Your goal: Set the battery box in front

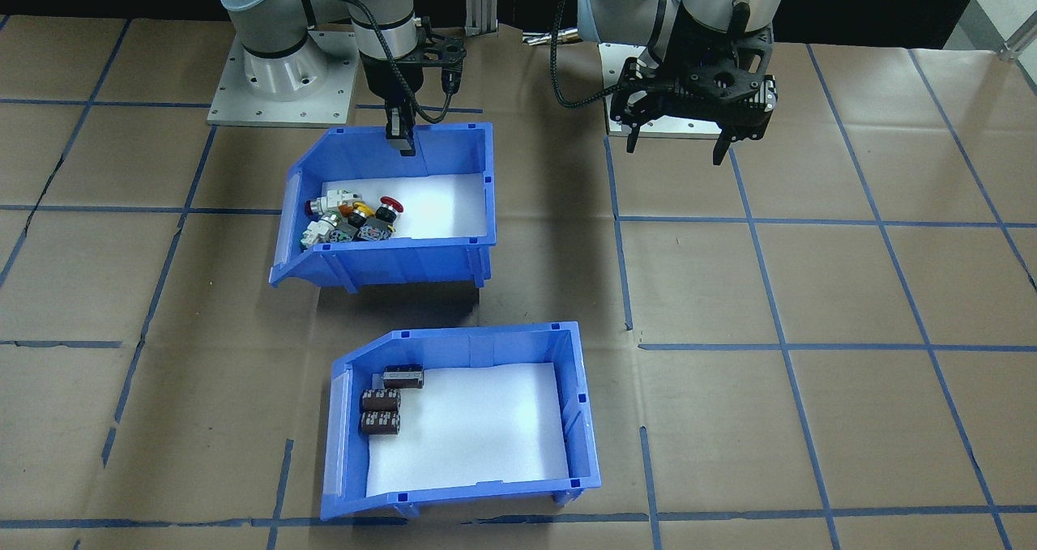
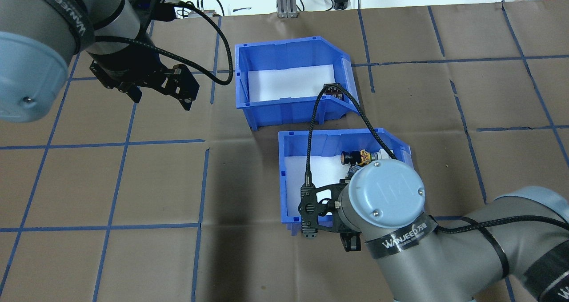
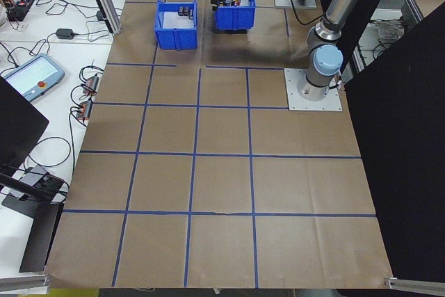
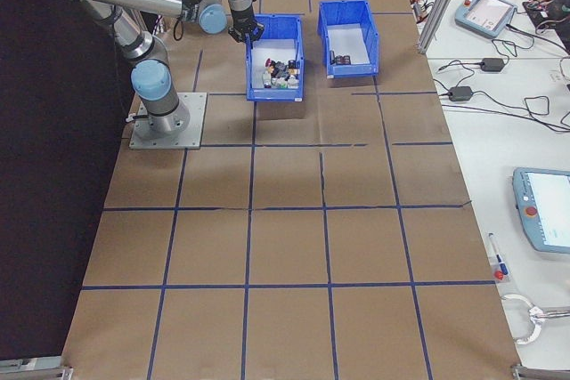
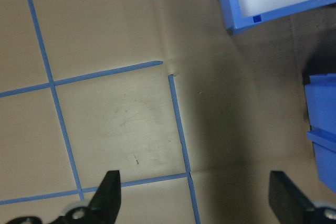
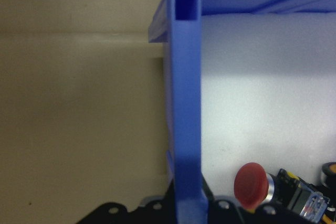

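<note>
Two blue bins on tabletop: battery box [image 1: 462, 420] far-edge side; switch bin [image 1: 389, 210] wall clenched by right gripper [image 1: 399, 141]. Left gripper [image 1: 680, 141] released, idle. Advice: lift level, avoid spilling.

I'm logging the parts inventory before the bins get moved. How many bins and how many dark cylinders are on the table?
Blue bins: 2, the battery box and the switch bin
Dark brown cylinders: 3, all in the battery box
Total: 5

Glossy blue plastic battery box [image 1: 466, 485] with matt white foam floor; table [image 1: 851, 291] covered in matt brown paper.
</note>
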Controlling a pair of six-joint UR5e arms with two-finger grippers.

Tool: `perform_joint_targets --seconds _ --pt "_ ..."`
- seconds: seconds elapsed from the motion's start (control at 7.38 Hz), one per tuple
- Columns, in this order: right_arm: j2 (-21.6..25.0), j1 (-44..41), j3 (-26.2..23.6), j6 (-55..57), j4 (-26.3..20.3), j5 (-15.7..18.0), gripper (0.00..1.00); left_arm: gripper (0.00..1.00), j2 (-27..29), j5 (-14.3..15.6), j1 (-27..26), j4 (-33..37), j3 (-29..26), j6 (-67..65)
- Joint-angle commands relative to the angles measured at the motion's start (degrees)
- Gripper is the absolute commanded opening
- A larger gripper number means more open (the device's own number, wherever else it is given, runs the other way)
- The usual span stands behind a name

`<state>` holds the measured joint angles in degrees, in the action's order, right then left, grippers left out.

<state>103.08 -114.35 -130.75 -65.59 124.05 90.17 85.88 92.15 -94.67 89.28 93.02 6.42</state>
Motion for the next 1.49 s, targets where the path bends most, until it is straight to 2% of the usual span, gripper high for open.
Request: perform_joint_targets --seconds 0.0,0.27,0.54,0.68,0.81,0.95,1.22,1.36 --pt "-3.13 -4.72 2.07 4.75 0.92 0.44 0.0 0.99 -4.38 0.05 0.1 -0.59 5.48 0.26" --pt "-6.65 -6.76 3.75 7.75 1.54 0.97 0.0 0.99 -5.98 -0.21 2.54 -0.51 7.43 3.48" --pt "-7.01 -6.85 3.49 7.93 1.37 0.97 0.03 0.99 -6.16 -0.22 4.32 -0.42 7.44 4.31" --pt "-7.1 -6.76 3.48 7.85 1.37 1.06 0.15 0.99 -6.16 -0.22 4.32 -0.42 7.53 4.22" --pt "-7.19 -6.76 3.31 7.85 1.46 0.97 0.65 0.99 -5.99 -0.22 4.23 -0.42 7.44 4.04" --pt "-7.02 -6.76 3.39 7.85 1.37 1.23 1.0 0.99 -5.2 -0.22 4.23 -0.51 7.35 3.96" --pt "-5.36 -6.68 3.92 7.5 0.58 7.19 1.0 0.99 -4.05 -0.22 4.32 -0.51 7.26 3.95" --pt "-3.78 -6.59 4.1 7.49 0.14 7.3 1.0 0.99 -3.88 -0.3 4.32 -0.51 7.35 3.87"
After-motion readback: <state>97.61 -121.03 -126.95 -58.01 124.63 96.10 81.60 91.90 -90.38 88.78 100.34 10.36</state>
